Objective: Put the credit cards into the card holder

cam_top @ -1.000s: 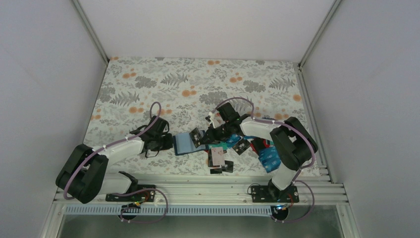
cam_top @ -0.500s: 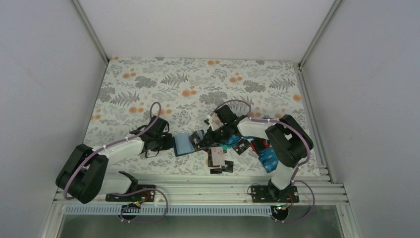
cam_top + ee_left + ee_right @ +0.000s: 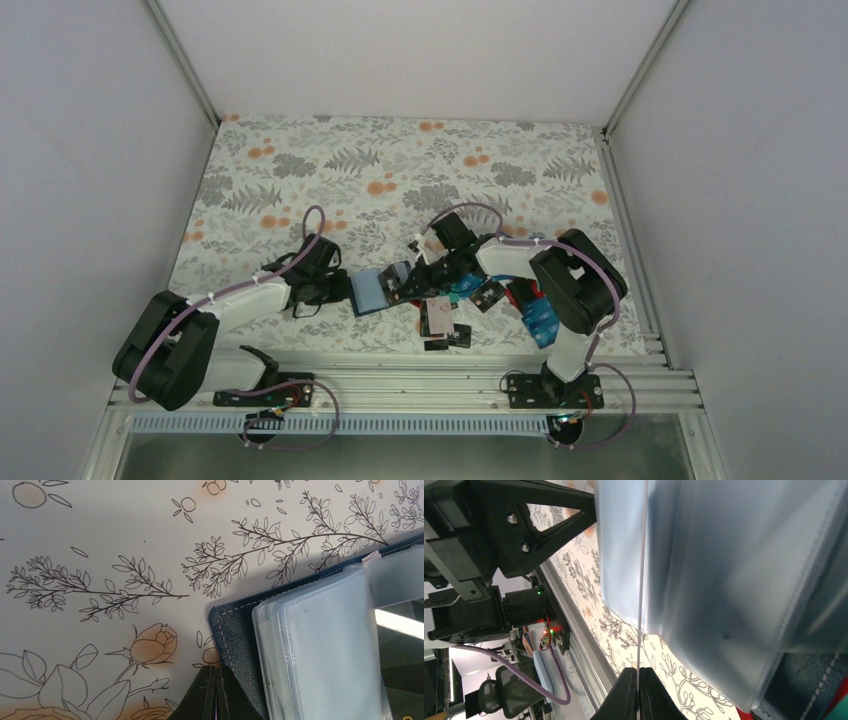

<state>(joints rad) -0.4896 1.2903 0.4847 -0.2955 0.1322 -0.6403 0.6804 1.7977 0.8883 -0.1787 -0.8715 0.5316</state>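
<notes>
**Card holder and surroundings.** The card holder (image 3: 372,291) lies open on the floral table cover (image 3: 300,170), near the front edge and between the two grippers. Its navy stitched cover faces down and a stack of clear plastic sleeves (image 3: 325,645) fans upward. Whether any sleeve holds a card cannot be told.

**Left gripper.** The left gripper (image 3: 215,680) is at the holder's left corner with its fingers pressed together. The tips touch the edge of the navy cover. Whether the cover is pinched between them cannot be seen.

**Right gripper.** The right gripper (image 3: 638,672) is clamped on a held card (image 3: 641,580). The card is seen edge-on as a thin pale line, standing just beside the sleeves at the holder's right side.

**Differences between views.**
- The left wrist view best shows the white stitching and the layered sleeve edges.
- The right wrist view alone shows the card's edge against the sleeves. It also shows the left gripper's black fingers beyond them and a strip of the holder's navy cover at lower right.
- The top view best shows the loose cards (image 3: 545,322). They lie right of the holder, under and beside the right arm, and include teal, red and blue pieces. A pale card (image 3: 437,316) and two dark pieces (image 3: 447,340) lie nearer the front rails (image 3: 400,372).

The right arm's forearm covers part of the pile.
</notes>
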